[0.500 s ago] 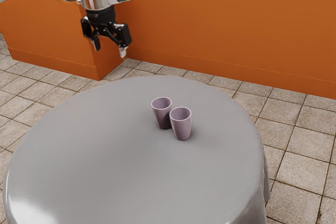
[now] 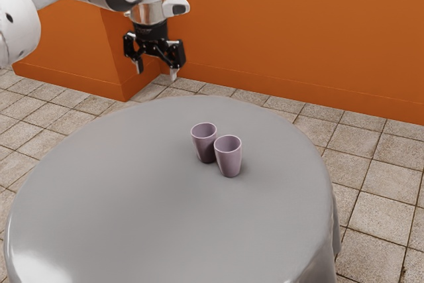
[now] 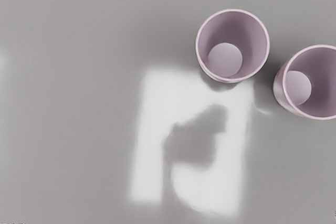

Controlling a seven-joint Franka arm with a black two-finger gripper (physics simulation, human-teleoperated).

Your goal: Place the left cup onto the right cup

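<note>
The gripper (image 2: 156,69) hangs high above the far edge of the round gray table (image 2: 132,197), well apart from both cups. Its two black fingers stand apart and there is nothing between them, so it is open and holds nothing.

The left cup (image 2: 203,141) stands upright near the middle of the table, on the exterior view's left of the pair. The right cup (image 2: 228,155) stands upright just beside it, a little nearer to the camera. In the wrist view there appears to be only a very narrow gap between the left cup (image 3: 232,45) and the right cup (image 3: 307,81).

This narrow gap is probably the main danger. If the gripper comes down with one finger on the side where the cups face each other, the finger can push the right cup and move it or tip it. A grip from the free sides, or over the rim with one finger inside, seems safer.

The cup wall is smooth and slightly tapered, so a weak or low grip may let the cup slip or turn. The table surface looks glossy, so a pushed cup may slide.

The two cups look the same size. If the left cup is set down off-centre, it may tilt, fall off, or knock the right cup over.
</note>
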